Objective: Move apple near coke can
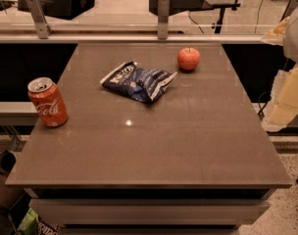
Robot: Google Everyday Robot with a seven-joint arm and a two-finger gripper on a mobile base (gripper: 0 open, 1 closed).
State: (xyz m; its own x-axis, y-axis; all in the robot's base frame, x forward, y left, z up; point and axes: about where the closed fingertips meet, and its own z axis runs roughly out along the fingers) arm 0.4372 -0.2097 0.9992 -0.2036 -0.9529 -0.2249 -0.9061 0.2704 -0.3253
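Landmark: dark blue chip bag (138,81), lying flat on the far half of the brown counter (188,146). Apple (188,58) sits behind and right of the bag, near its right end but apart from it, stem up; coke can (47,102) stands upright well left of the bag and nearer the camera, by the counter's left edge. Gripper (286,99) hangs well right of the bag, past the counter's right edge; cannot tell how far the jaws are open or whether they hold anything
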